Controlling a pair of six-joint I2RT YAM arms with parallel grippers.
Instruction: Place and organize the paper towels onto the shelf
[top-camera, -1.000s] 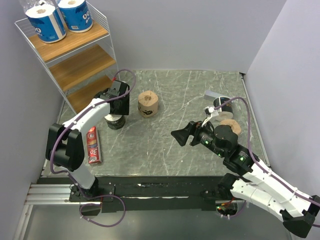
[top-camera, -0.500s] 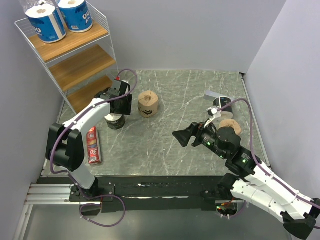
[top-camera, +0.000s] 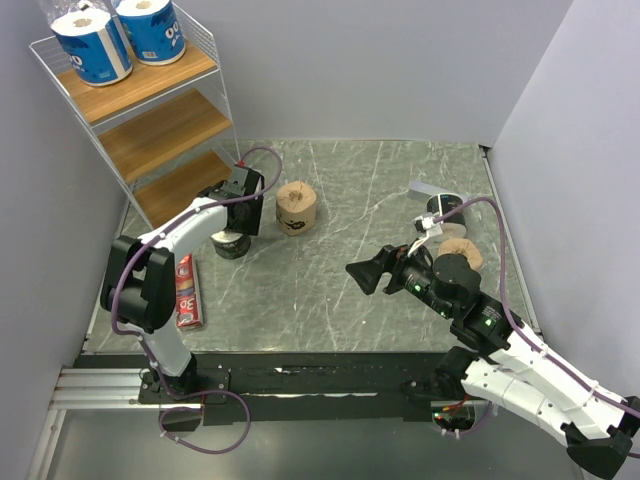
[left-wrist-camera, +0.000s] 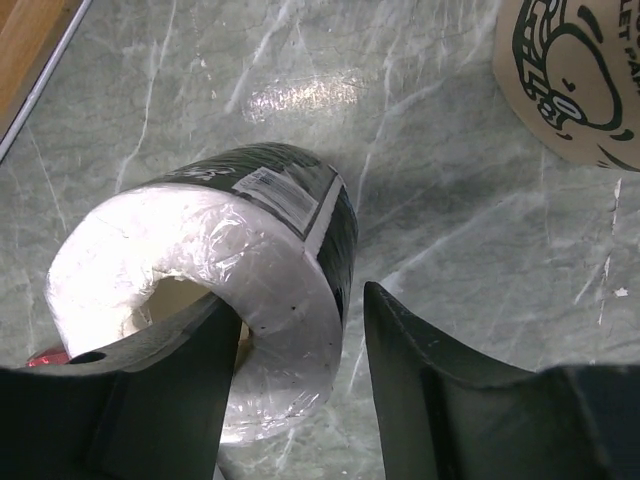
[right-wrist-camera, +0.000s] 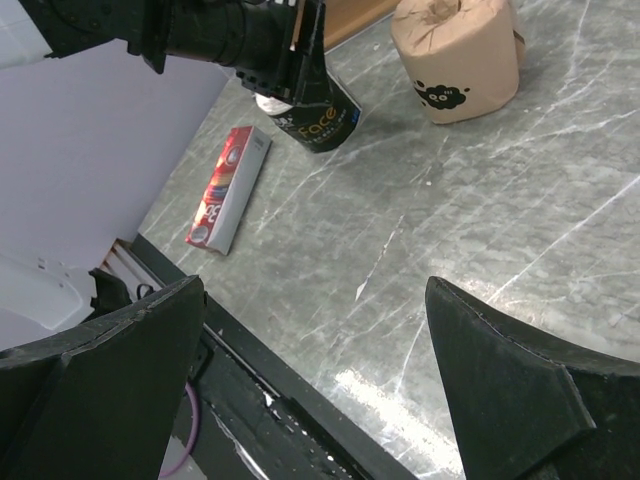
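Left elbow swung inward; left gripper (left-wrist-camera: 300, 310) narrowing astride black-wrapped roll (left-wrist-camera: 290, 210) wall on table (top-camera: 330, 290), grip uncertain; right gripper (right-wrist-camera: 315, 285) wide, empty. Two blue rolls (top-camera: 92, 45) on shelf (top-camera: 165, 130) top; four remain off it

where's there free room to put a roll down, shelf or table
On the shelf the middle and bottom boards are bare; the top holds two blue rolls. The table is free between the tan roll and the right gripper. Crowded: the left gripper, black roll and red box.
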